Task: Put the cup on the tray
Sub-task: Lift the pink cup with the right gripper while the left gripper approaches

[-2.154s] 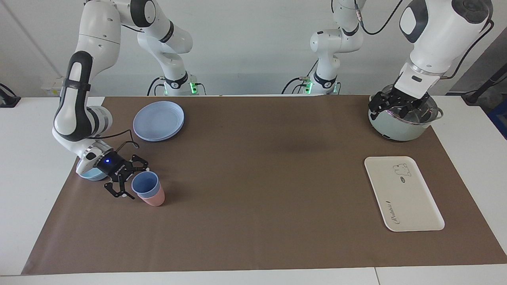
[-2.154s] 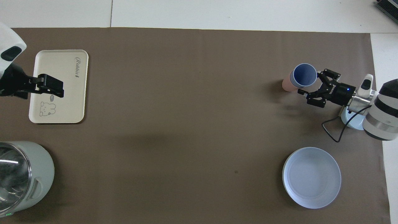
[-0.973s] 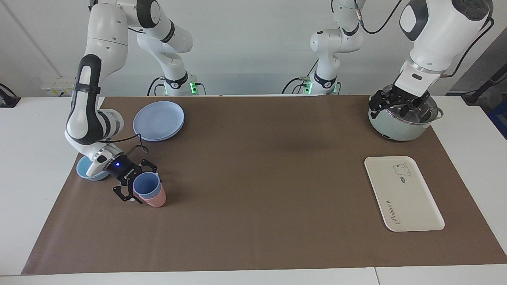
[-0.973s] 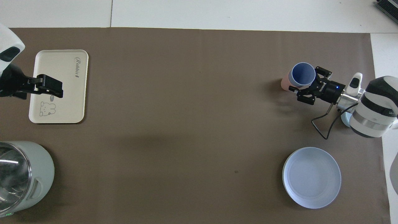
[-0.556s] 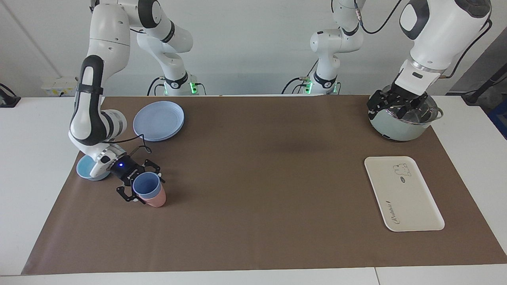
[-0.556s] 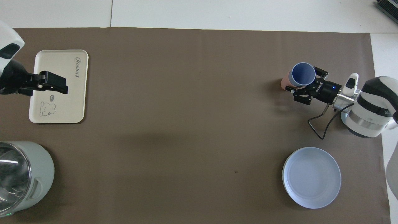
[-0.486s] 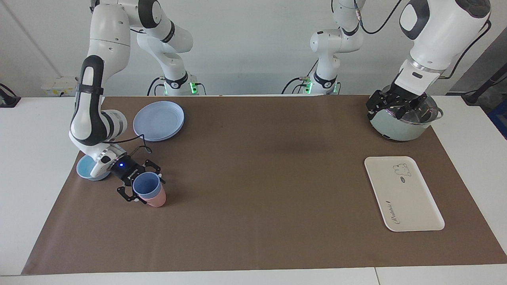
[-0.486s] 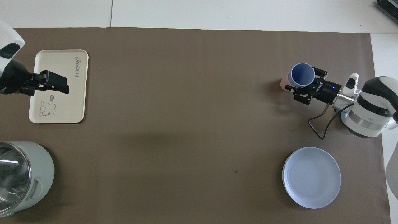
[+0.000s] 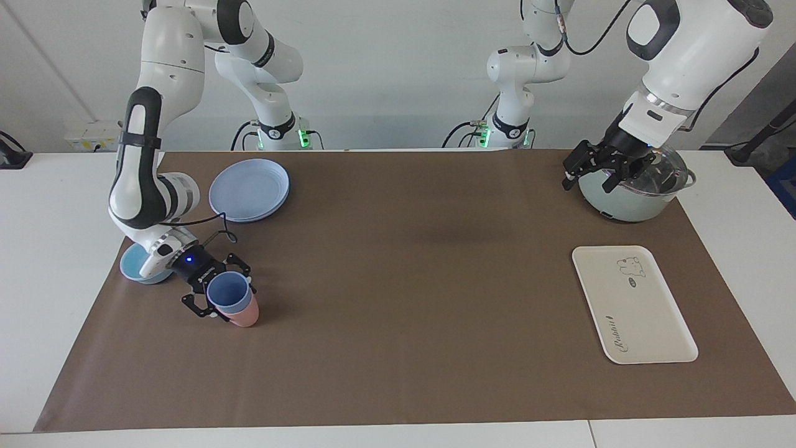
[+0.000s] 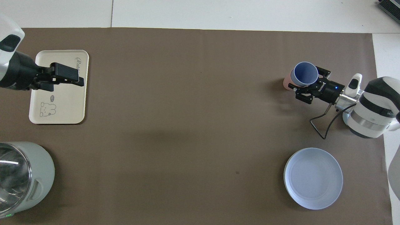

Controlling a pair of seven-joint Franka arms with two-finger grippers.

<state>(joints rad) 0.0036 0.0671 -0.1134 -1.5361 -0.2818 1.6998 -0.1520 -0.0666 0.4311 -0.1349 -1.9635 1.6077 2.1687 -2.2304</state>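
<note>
The periwinkle-blue cup [image 9: 229, 292] [image 10: 304, 74] stands nested in a salmon-pink tumbler [image 9: 244, 317] [image 10: 285, 83] near the right arm's end of the table. My right gripper [image 9: 219, 290] [image 10: 310, 83] comes in low from the side and is shut on the cup, one finger on each side of it. The cream tray [image 9: 634, 311] [image 10: 59, 103] lies flat at the left arm's end, with nothing on it. My left gripper [image 9: 587, 168] [image 10: 69, 75] hangs open and holds nothing, high up near the tray.
A pale green pot [image 9: 625, 202] [image 10: 25, 175] with a glass lid stands nearer to the robots than the tray. Stacked blue plates [image 9: 249, 190] [image 10: 312, 178] lie near the right arm's base. A light-blue bowl [image 9: 132, 266] sits under the right wrist.
My right gripper has slid in around the cup and closed on it. My left gripper has drifted away from the pot toward the table's middle.
</note>
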